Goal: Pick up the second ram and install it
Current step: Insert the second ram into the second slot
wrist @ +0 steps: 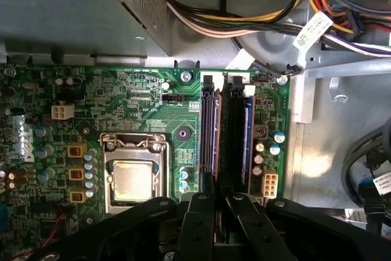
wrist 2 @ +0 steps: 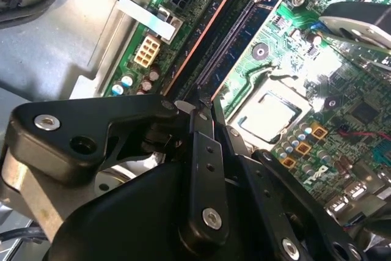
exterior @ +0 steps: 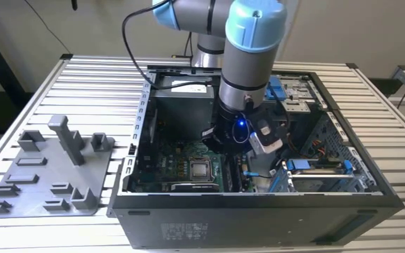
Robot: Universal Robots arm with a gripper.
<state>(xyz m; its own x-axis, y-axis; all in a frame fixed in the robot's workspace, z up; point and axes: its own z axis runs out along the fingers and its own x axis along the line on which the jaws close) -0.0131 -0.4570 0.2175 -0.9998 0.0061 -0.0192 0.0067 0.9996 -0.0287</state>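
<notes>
claw [wrist: 221, 209] fingertips cut off by the first wrist view's edge, second ram [wrist: 232, 136] partly hidden behind them

My grey, blue-jointed arm [exterior: 248, 63] reaches steeply downward, wrist lowest. My black metal two-finger gripper [wrist: 214, 203] points straight down, its jaws drawn close with a narrow gap between them. One black finger [wrist 2: 204, 169] shows edge-on in the second wrist view.

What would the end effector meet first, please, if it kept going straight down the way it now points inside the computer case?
Most likely the memory slots on the motherboard, which lie directly beyond the end effector in both wrist views. A dark stick, probably the second ram, stands in that line; how far off it is remains unclear.
</notes>
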